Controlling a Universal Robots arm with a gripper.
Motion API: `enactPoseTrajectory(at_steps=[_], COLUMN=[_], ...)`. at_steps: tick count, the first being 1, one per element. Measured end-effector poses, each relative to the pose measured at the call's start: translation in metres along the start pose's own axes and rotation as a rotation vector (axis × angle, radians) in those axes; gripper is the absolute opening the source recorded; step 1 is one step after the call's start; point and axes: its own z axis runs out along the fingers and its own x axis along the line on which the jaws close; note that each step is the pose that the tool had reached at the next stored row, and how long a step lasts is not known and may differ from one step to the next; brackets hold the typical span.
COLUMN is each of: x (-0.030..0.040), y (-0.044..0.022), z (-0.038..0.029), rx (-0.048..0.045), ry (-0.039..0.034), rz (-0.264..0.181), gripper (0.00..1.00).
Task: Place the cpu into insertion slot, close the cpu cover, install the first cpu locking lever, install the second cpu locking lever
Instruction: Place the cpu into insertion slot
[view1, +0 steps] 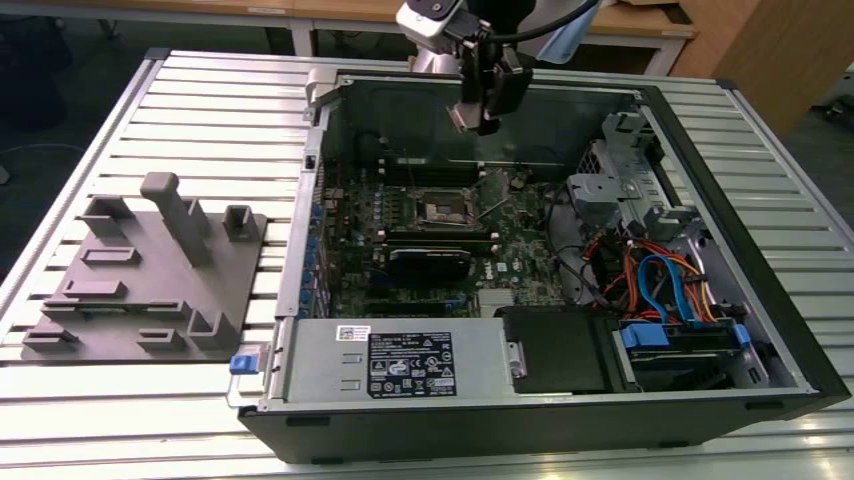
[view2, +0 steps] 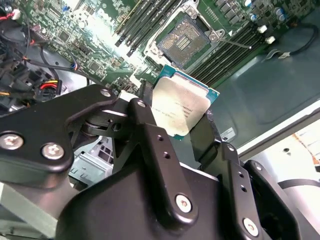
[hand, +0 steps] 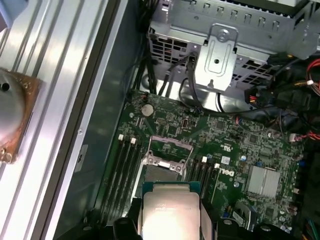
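cpu (view2: 182, 107): silvery square chip with green edge, tilted, aloft, not seated | insertion slot (view2: 182, 40): dark square recess, metal rim, unfilled | cpu cover (hand: 170, 137): thin metal frame, swung open at the slot's edge

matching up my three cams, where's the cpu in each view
Exterior view: the cpu hangs in the claw, high above the insertion slot.
Second wrist view: the cpu, tilted, gripped in the claw, nearer than the insertion slot.
First wrist view: the cpu, face-on, just short of the insertion slot.
Shared landmark: the uncovered insertion slot.
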Motion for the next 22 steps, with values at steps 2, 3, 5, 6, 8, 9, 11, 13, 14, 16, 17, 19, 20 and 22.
enactPoseTrajectory(at_steps=[2,3,5,6,8,9,11,13,14,16,17,19,20,22], x=[0.0,0.0,0.0001,0.0001,0.0001,0.0001,0.0001,0.0001,0.0001,0.0001,0.0001,0.0001,0.0001,0.0001], y=[0.0,0.0,0.0,0.0,0.0,0.0,0.0,0.0,0.0,0.0,0.0,0.0,0.0,-0.0001], z=[0.0,0.0,0.0,0.0,0.0,0.0,0.0,0.0,0.0,0.0,0.0001,0.0004,0.0006,0.0012], rx=[0.0,0.0,0.0,0.0,0.0,0.0,-0.0001,-0.0001,-0.0001,-0.0001,-0.0002,-0.0006,-0.0009,-0.0014], ry=[-0.0006,-0.0007,-0.0007,-0.0007,-0.0007,-0.0007,-0.0007,-0.0007,-0.0007,-0.0008,-0.0011,-0.0028,-0.0042,-0.0067], rz=[0.005,0.005,0.006,0.006,0.006,0.006,0.006,0.006,0.006,0.008,0.011,0.032,0.046,0.075], gripper=[0.54,0.54,0.54,0.54,0.54,0.54,0.54,0.54,0.54,0.54,0.54,0.54,0.54,0.54])
